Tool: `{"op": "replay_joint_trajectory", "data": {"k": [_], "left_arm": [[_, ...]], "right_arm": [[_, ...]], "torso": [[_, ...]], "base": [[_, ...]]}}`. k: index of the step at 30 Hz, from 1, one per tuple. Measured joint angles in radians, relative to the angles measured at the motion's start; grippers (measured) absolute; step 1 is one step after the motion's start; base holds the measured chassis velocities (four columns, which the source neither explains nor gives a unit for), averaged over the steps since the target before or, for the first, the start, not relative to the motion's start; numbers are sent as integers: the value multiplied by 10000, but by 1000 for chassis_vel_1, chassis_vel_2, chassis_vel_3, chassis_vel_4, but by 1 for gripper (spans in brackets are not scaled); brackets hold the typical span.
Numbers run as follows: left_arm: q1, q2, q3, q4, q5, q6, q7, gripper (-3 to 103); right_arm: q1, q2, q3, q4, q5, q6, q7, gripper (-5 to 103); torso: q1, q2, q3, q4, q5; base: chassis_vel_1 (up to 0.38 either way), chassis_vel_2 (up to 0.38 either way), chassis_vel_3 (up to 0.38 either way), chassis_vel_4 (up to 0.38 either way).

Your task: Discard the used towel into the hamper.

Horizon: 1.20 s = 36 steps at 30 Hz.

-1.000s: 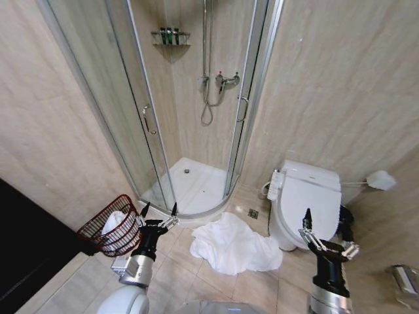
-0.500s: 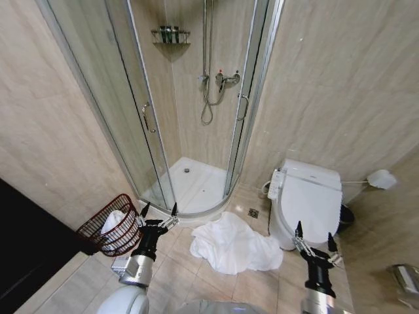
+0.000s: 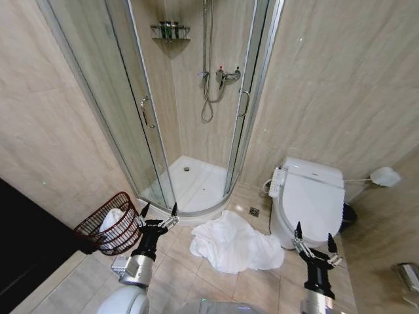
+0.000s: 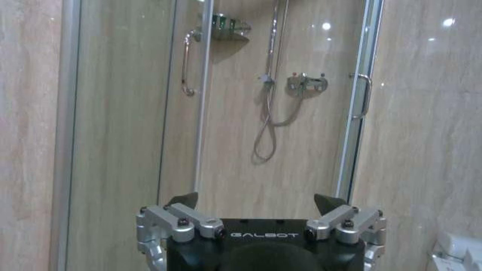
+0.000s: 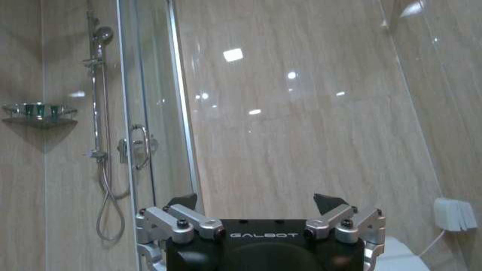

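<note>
The white towel (image 3: 234, 243) lies spread on open floor tile (image 3: 177, 271), nothing over it, reachable from above. The toilet (image 3: 308, 199) crowds its right side, the curved shower tray (image 3: 190, 186) hems it behind. The hamper (image 3: 108, 226) stands against the left wall, tilted, mouth uncovered, some white cloth already inside.

Left tool (image 3: 159, 214) raised, fingers spread; right tool (image 3: 313, 243) raised, fingers spread.
</note>
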Motion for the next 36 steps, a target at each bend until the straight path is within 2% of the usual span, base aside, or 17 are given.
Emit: {"op": "replay_joint_trajectory", "data": {"k": [12, 21, 23, 26, 28, 31, 33, 34, 36], "left_arm": [[0, 0, 0, 0, 0, 0, 0, 100], [0, 0, 0, 0, 0, 0, 0, 100], [0, 0, 0, 0, 0, 0, 0, 100], [0, 0, 0, 0, 0, 0, 0, 100], [0, 0, 0, 0, 0, 1, 0, 100], [0, 1, 0, 1, 0, 0, 0, 100], [0, 0, 0, 0, 0, 0, 0, 100], [0, 0, 0, 0, 0, 0, 0, 100], [0, -1, 0, 1, 0, 0, 0, 100]], "right_arm": [[58, -64, -45, -378, 102, 18, -1, 100], [180, -870, -263, -1778, 84, -727, 662, 100], [278, -1203, -464, -2606, 223, -835, 871, 100], [290, -1401, -623, -3172, 83, -760, 915, 100], [234, -1496, -690, -3528, -391, -491, 774, 100], [150, -1390, -708, -3665, -838, -283, 593, 100], [-34, -926, -593, -3500, -1348, -107, 474, 100], [-34, -926, -593, -3500, -1348, -107, 474, 100], [-326, -351, -462, -2820, -1643, -87, 449, 100]], "torso": [[-261, -587, -329, 0, 0], [-450, -1005, -559, -1, 2], [-512, -1148, -640, 0, 3], [-568, -1273, -707, 0, 4], [-625, -1398, -775, 0, -1], [-681, -1519, -840, 0, 1], [-745, -1659, -917, 0, 2], [-745, -1659, -917, 0, 2], [-805, -1792, -991, -1, -3]], "base": [[0, 0, 0, 0], [0, 0, 0, 0], [0, 0, 0, 0], [0, 0, 0, 0], [0, 0, 0, 0], [0, 0, 0, 0], [0, 0, 0, 0], [0, 0, 0, 0], [0, 0, 0, 0]]}}
